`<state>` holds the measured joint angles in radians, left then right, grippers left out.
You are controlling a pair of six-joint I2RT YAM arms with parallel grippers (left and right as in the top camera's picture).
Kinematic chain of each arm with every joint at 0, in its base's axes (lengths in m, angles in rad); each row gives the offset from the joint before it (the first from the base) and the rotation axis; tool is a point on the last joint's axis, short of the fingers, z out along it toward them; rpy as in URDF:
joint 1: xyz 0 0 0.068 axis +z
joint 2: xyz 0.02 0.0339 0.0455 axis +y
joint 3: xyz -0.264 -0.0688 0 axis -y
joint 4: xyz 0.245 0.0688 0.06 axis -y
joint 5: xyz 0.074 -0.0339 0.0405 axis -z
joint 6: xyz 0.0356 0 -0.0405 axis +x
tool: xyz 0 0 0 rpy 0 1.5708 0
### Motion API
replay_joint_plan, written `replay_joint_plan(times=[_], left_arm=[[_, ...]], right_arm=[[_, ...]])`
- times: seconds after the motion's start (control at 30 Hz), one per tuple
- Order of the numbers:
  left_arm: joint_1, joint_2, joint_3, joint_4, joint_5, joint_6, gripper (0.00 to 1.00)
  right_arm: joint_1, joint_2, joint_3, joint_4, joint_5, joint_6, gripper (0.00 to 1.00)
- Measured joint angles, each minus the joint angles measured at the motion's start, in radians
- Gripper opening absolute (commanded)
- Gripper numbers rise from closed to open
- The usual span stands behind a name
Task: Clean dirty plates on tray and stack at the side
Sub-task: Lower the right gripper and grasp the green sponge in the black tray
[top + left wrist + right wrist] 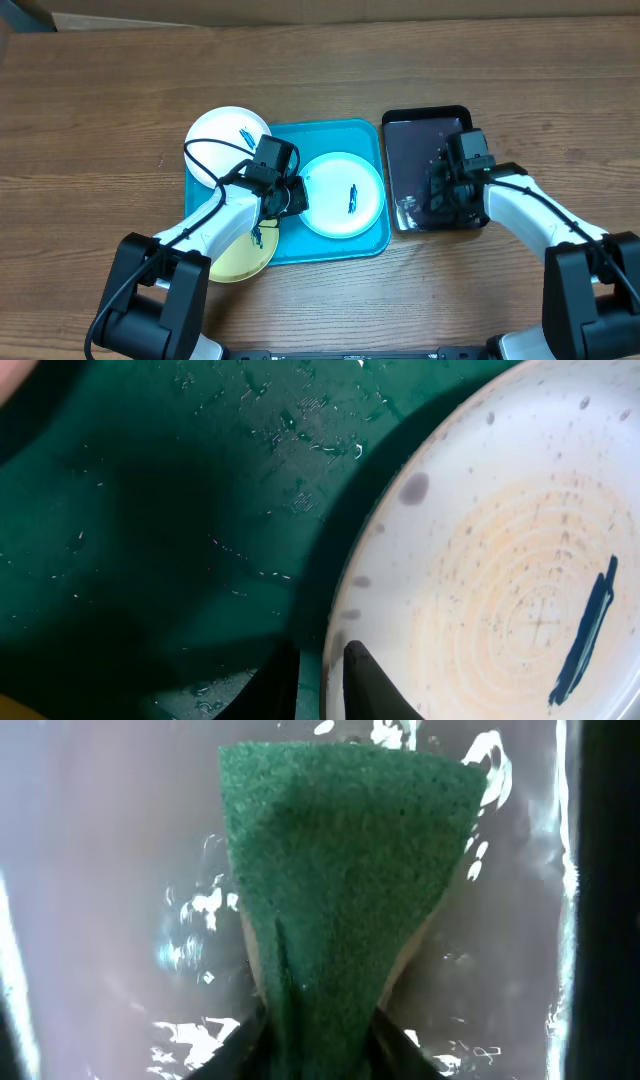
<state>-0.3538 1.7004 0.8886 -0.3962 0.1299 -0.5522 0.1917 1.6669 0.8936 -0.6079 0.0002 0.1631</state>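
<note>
Right wrist: sponge (345, 870) in right tool (322, 1038)

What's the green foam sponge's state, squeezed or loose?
Squeezed: the right gripper pinches the green sponge, creasing it, over the wet black plastic tray.

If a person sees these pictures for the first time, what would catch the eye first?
The bright teal tray in the middle of the table stands out, with a pale plate on it that bears a dark blue smear; the left hand straddles this plate's rim. To the right, the right hand squeezes a green sponge in a wet black tray.
</note>
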Motion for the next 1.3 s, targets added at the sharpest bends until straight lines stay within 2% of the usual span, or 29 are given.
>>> replay_joint_plan(times=[0.07,0.23,0.37,0.57,0.8,0.93,1.07,1.3], left_arm=[[0.000,0.000,0.000,0.000,0.000,0.000,0.20],[0.000,0.000,0.000,0.000,0.000,0.000,0.20],[0.000,0.000,0.000,0.000,0.000,0.000,0.21],[0.000,0.000,0.000,0.000,0.000,0.000,0.21],[0.000,0.000,0.000,0.000,0.000,0.000,0.22],[0.000,0.000,0.000,0.000,0.000,0.000,0.23],[0.000,0.000,0.000,0.000,0.000,0.000,0.23],[0.000,0.000,0.000,0.000,0.000,0.000,0.24]], right_arm=[[0.000,-0.005,0.012,-0.021,-0.016,-0.003,0.65],[0.000,-0.011,0.018,-0.007,-0.025,-0.009,0.67],[0.000,-0.011,0.018,0.023,-0.013,-0.010,0.66],[0.000,-0.011,0.018,0.031,-0.003,-0.010,0.59],[0.000,-0.011,0.018,0.041,0.004,-0.010,0.59],[0.000,-0.011,0.015,0.087,0.027,-0.009,0.51],[0.000,-0.011,0.006,0.103,0.058,-0.009,0.49],[0.000,-0.011,0.003,0.106,0.058,-0.006,0.54]])
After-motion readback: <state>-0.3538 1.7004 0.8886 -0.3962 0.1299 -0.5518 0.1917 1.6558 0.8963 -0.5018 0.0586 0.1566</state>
